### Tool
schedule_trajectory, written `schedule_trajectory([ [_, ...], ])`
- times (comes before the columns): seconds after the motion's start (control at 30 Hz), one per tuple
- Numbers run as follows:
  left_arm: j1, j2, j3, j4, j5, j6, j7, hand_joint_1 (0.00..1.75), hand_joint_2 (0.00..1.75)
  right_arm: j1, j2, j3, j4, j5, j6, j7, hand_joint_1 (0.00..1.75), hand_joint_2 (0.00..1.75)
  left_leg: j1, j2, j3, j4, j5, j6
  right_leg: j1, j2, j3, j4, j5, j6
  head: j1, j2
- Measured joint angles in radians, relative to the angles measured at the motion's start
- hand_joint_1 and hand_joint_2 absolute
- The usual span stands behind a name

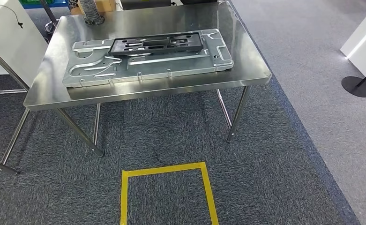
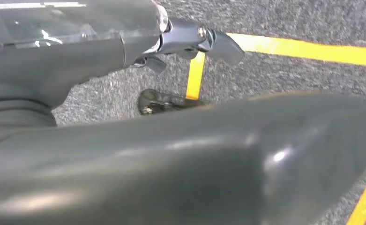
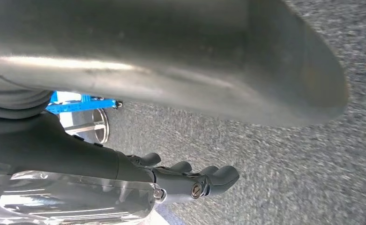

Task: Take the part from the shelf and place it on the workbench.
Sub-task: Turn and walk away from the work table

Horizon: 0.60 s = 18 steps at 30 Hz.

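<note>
The big flat silver metal part (image 1: 148, 58) with a black plastic frame (image 1: 156, 44) on top lies on the shiny steel counter (image 1: 246, 75), both robot hands, left (image 2: 190, 44) and right (image 3: 185, 178), hang holding nothing, fingers loosely apart, so the job looks done and next is only stepping away.

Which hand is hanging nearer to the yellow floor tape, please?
Probably the left: the left hand hangs directly over the yellow tape, while the right hand hangs over carpet with tape off to one side.
</note>
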Motion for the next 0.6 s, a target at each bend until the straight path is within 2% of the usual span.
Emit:
schedule_trajectory([
  [0.03, -0.001, 0.0, -0.001, 0.0, 0.001, -0.002, -0.004, 0.0, 0.0, 0.0, 0.0, 0.001, 0.0, 0.002, 0.0, -0.001, 0.0, 0.0, 0.0, 0.0, 0.05, -0.06, 0.026, 0.003, 0.0, 0.0, -0.014, 0.005, 0.008, 0.003, 0.0, 0.0],
  [0.1, -0.006, 0.0, -0.001, 0.0, 0.003, -0.002, -0.009, 0.0, 0.0, -0.001, 0.0, 0.005, 0.0, 0.006, 0.0, -0.009, 0.0, 0.0, -0.003, -0.002, 0.149, -0.206, 0.036, 0.014, 0.002, 0.001, -0.034, 0.013, 0.022, 0.012, 0.0, 0.0],
  [0.13, -0.007, 0.0, -0.001, 0.0, 0.003, -0.002, -0.011, 0.0, 0.0, -0.001, 0.0, 0.008, 0.0, 0.007, 0.0, -0.016, 0.0, 0.0, -0.006, -0.004, 0.176, -0.255, 0.027, 0.018, 0.003, 0.001, -0.041, 0.015, 0.029, 0.018, 0.0, 0.0],
  [0.17, -0.008, -0.001, -0.001, 0.0, 0.004, -0.001, -0.012, 0.0, 0.0, -0.002, 0.0, 0.009, 0.0, 0.007, -0.001, -0.024, 0.0, 0.0, -0.009, -0.004, 0.186, -0.281, 0.02, 0.024, 0.003, 0.0, -0.046, 0.015, 0.038, 0.024, 0.0, 0.0],
  [0.23, -0.007, -0.003, -0.001, 0.0, 0.004, 0.0, -0.013, 0.0, 0.0, -0.002, -0.001, 0.01, 0.0, 0.009, -0.001, -0.038, 0.0, 0.0, -0.008, -0.002, 0.175, -0.291, 0.029, 0.039, 0.001, 0.002, -0.053, 0.016, 0.047, 0.037, 0.0, 0.0],
  [0.27, -0.006, -0.004, -0.001, 0.0, 0.005, 0.0, -0.013, 0.0, 0.0, -0.003, -0.002, 0.011, 0.0, 0.01, -0.002, -0.044, 0.0, 0.0, -0.007, 0.0, 0.166, -0.293, 0.038, 0.05, 0.0, 0.004, -0.06, 0.03, 0.029, 0.042, 0.0, 0.0],
  [0.3, -0.006, -0.006, -0.001, 0.0, 0.005, 0.0, -0.013, 0.0, 0.0, -0.003, -0.002, 0.012, 0.0, 0.01, -0.003, -0.047, 0.0, 0.0, -0.005, 0.002, 0.157, -0.295, 0.048, 0.061, -0.001, 0.006, -0.071, 0.062, -0.007, 0.047, 0.0, 0.0],
  [0.37, -0.006, -0.008, -0.001, 0.0, 0.004, 0.0, -0.013, 0.0, 0.0, -0.003, -0.003, 0.014, 0.0, 0.011, -0.005, -0.052, 0.0, 0.0, -0.007, 0.004, 0.134, -0.296, 0.068, 0.073, -0.004, 0.008, -0.102, 0.177, -0.109, 0.055, 0.0, 0.0],
  [0.4, -0.006, -0.009, -0.001, 0.0, 0.004, 0.0, -0.013, 0.0, 0.0, -0.003, -0.003, 0.015, 0.0, 0.012, -0.005, -0.053, 0.0, 0.0, -0.009, 0.004, 0.121, -0.294, 0.078, 0.075, -0.005, 0.008, -0.115, 0.24, -0.144, 0.058, 0.0, 0.0],
  [0.43, -0.006, -0.01, -0.001, 0.0, 0.003, 0.0, -0.014, 0.0, 0.0, -0.003, -0.003, 0.016, 0.001, 0.013, -0.006, -0.054, 0.0, 0.0, -0.01, 0.005, 0.106, -0.292, 0.088, 0.074, -0.006, 0.008, -0.118, 0.286, -0.155, 0.06, 0.0, 0.0],
  [0.47, -0.006, -0.01, -0.001, 0.0, 0.003, 0.0, -0.015, 0.0, 0.0, -0.003, -0.003, 0.017, 0.001, 0.013, -0.006, -0.054, 0.0, 0.0, -0.011, 0.005, 0.09, -0.288, 0.098, 0.073, -0.007, 0.008, -0.109, 0.305, -0.144, 0.061, 0.0, 0.0],
  [0.5, -0.006, -0.011, -0.001, 0.0, 0.003, 0.001, -0.015, 0.0, 0.0, -0.004, -0.004, 0.017, 0.001, 0.013, -0.006, -0.054, 0.0, 0.0, -0.012, 0.005, 0.073, -0.282, 0.107, 0.071, -0.007, 0.008, -0.082, 0.289, -0.114, 0.061, 0.0, 0.0],
  [0.53, -0.006, -0.011, -0.001, 0.0, 0.003, 0.002, -0.016, 0.0, 0.0, -0.004, -0.005, 0.018, 0.001, 0.014, -0.005, -0.054, 0.0, 0.0, -0.012, 0.005, 0.056, -0.274, 0.115, 0.069, -0.007, 0.008, -0.041, 0.243, -0.082, 0.06, 0.0, 0.0],
  [0.57, -0.006, -0.012, -0.001, 0.0, 0.003, 0.003, -0.017, 0.0, 0.0, -0.006, -0.005, 0.02, 0.001, 0.015, -0.005, -0.054, 0.0, 0.0, -0.012, 0.005, 0.041, -0.266, 0.122, 0.066, -0.007, 0.008, 0.008, 0.179, -0.065, 0.057, 0.0, 0.0],
  [0.6, -0.006, -0.013, -0.001, 0.0, 0.002, 0.006, -0.019, 0.0, 0.0, -0.008, -0.006, 0.022, 0.001, 0.015, -0.005, -0.054, 0.0, 0.0, -0.013, 0.004, 0.028, -0.257, 0.128, 0.062, -0.005, 0.008, 0.059, 0.103, -0.066, 0.052, 0.0, 0.0],
])
